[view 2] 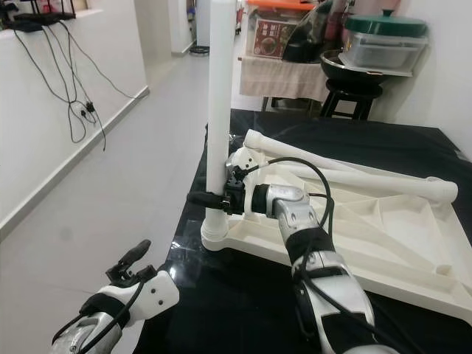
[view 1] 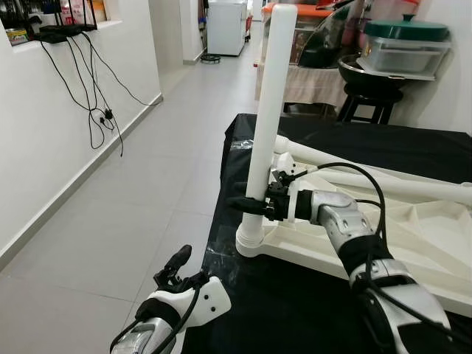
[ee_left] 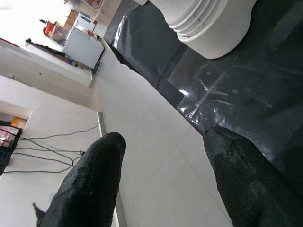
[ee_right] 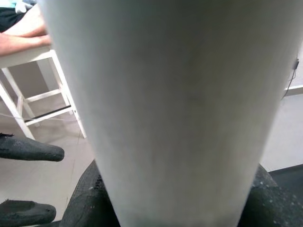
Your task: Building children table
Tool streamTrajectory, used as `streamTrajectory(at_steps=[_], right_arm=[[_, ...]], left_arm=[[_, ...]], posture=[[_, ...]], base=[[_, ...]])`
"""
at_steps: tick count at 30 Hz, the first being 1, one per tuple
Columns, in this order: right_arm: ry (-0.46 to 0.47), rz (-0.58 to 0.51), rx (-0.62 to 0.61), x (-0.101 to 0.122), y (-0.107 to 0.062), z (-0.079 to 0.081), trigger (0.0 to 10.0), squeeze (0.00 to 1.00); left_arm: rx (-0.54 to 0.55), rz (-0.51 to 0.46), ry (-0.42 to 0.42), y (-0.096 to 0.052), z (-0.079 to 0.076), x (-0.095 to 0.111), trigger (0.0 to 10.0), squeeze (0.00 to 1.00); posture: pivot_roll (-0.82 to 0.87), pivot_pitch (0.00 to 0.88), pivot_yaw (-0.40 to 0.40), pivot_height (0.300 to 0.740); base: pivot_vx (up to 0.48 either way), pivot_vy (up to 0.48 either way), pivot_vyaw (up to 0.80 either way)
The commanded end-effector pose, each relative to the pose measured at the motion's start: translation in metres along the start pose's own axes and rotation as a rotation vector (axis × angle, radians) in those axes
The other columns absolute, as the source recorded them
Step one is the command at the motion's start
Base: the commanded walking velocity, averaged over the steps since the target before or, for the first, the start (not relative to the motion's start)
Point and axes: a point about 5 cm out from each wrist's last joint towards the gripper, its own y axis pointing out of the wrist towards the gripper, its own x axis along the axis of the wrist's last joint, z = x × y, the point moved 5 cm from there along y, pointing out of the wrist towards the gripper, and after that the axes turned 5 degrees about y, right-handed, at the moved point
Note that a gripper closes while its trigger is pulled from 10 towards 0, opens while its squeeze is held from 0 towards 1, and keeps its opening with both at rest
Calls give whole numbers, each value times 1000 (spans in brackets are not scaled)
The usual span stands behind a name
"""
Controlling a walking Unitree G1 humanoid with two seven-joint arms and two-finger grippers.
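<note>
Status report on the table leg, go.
Right tool clamped on upright white leg, seated in corner socket of upturned tabletop. Left tool open, low beside black table edge. Loose legs lying on tabletop.

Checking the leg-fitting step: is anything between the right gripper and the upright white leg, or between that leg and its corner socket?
Nothing visible. The right gripper is clamped around the upright leg, whose foot sits in the corner socket of the upturned tabletop.
</note>
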Motion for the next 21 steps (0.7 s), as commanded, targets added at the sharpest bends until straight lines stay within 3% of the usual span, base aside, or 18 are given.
streamTrajectory(at_steps=[1, 4, 6, 7, 8, 9, 10, 11, 12, 14, 15, 17, 20, 21], right_arm=[[-3, 20, 23, -2, 7, 4, 0, 0], [-45, 66, -92, -10, 2, -6, 0, 0], [-45, 66, -92, -10, 2, -6, 0, 0], [-18, 89, -238, -23, 3, -12, 0, 0], [95, -56, -563, -31, 9, -13, 0, 0], [95, -56, -563, -31, 9, -13, 0, 0], [253, -124, -732, -59, 12, 14, 0, 0], [253, -124, -732, -59, 12, 14, 0, 0], [332, -118, -798, -76, 14, 35, 0, 0], [332, -118, -798, -76, 14, 35, 0, 0], [353, -127, -812, -78, 15, 43, 0, 0], [247, -84, -741, -76, 28, 38, 0, 0], [226, -74, -732, -76, 30, 35, 0, 0], [201, -56, -720, -77, 34, 34, 10000, 0]], left_arm=[[-16, 4, 0, -2, -3, 1, 10000, 0], [-16, 5, -1, -1, -3, 1, 10000, 0], [-16, 5, -1, -1, -3, 1, 10000, 0], [-15, 5, -1, -1, -2, 1, 10000, 0], [-15, 5, 0, -1, -1, 1, 10000, 0], [-15, 5, 0, -1, -1, 1, 10000, 0], [-14, 4, 1, -1, 0, 1, 10000, 0], [-14, 4, 1, -1, 0, 1, 10000, 0], [-15, 3, 2, 0, 1, 0, 10000, 0], [-15, 3, 2, 0, 1, 0, 10000, 0], [-16, 2, 4, 2, 1, 0, 10000, 0], [-19, 6, 8, 5, -1, 0, 10000, 0], [-18, 7, 10, 5, -1, 0, 10000, 0], [-17, 8, 10, 5, -2, 0, 10000, 0]], posture=[[125, 0, -69, 740], [114, 0, -72, 740], [114, 0, -72, 740], [100, 0, -86, 740], [101, 0, -92, 740], [101, 0, -92, 740], [82, 0, -62, 740], [82, 0, -62, 740], [50, 0, -49, 740], [50, 0, -49, 740], [50, 0, -52, 740], [78, 0, -74, 740], [81, 0, -76, 740], [90, 0, -82, 740]], base=[[0, 0, 0], [0, 0, 0], [0, 0, 0], [0, 0, 0], [0, 0, 0], [0, 0, 0], [0, 0, 0], [0, 0, 0], [0, 0, 0], [0, 0, 0], [0, 0, 0], [0, 0, 0], [0, 0, 0], [0, 0, 0]])
